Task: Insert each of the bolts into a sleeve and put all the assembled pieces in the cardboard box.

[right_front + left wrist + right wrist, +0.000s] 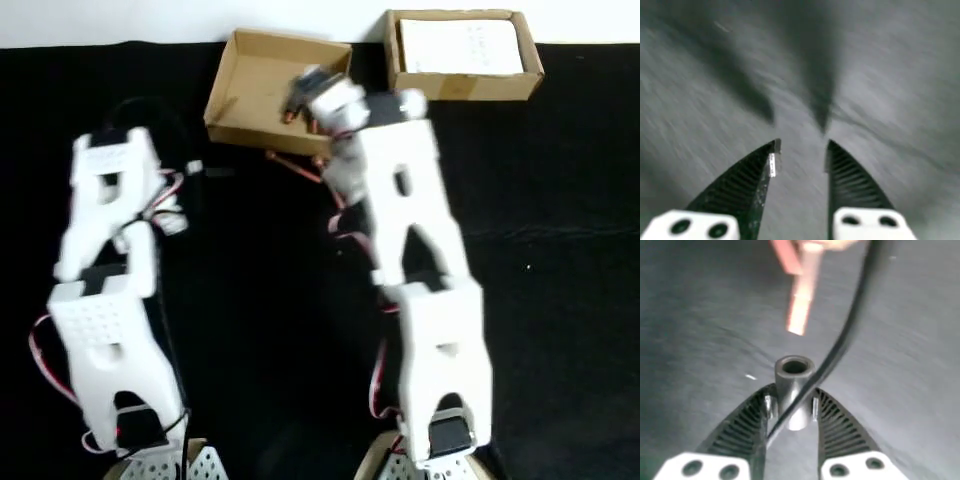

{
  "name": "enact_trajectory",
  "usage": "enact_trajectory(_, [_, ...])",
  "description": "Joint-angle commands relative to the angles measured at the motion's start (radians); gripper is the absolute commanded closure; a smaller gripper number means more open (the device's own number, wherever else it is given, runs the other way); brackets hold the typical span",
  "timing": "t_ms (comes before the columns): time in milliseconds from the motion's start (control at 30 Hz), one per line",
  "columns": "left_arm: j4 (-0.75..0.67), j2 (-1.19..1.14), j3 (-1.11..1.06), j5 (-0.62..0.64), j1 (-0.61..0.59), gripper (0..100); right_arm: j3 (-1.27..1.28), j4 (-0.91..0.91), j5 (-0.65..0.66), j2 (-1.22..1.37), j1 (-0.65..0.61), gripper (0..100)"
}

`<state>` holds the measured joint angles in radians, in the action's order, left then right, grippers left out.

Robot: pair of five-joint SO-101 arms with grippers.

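My right gripper (pixel 790 402) is shut on a dark, upright sleeve (pixel 794 377) whose open bore faces the camera. A blurred copper-coloured bolt (pixel 801 300) lies on the cloth beyond the sleeve's mouth, apart from it, and its far end runs out of the picture. A black cable (pixel 840 345) crosses in front of the sleeve. In the high view the right arm's head (pixel 325 105) is over the front wall of the open cardboard box (pixel 250 75). A copper-coloured piece (pixel 297 163) lies on the cloth just in front of that box. My left gripper (pixel 802 145) is open and empty above the dark cloth.
A second cardboard box (pixel 465 80) holding a white sheet stands at the back right. The left arm (pixel 105 220) is folded at the left of the table. Black cloth covers the table (pixel 560 250), with free room on the right and in the middle.
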<state>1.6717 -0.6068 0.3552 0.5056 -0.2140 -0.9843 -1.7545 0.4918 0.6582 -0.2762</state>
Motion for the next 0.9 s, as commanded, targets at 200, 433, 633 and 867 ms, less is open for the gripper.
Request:
enact_trajectory(200, [0.052,-0.005,0.341,0.215,0.341,75,0.09,0.153,-0.054,-0.102,0.168,99.1])
enact_trajectory(433, [-0.068,-0.15,0.63,0.391,0.394,75,0.093,0.49,-0.284,0.09,0.223,99.1])
enact_trajectory(633, [-0.132,-0.338,0.797,0.582,0.395,75,0.091,0.568,-0.328,0.127,0.22,99.1])
enact_trajectory(867, [-0.189,-0.522,0.935,0.695,0.397,77,0.091,0.582,-0.328,0.124,0.225,99.1])
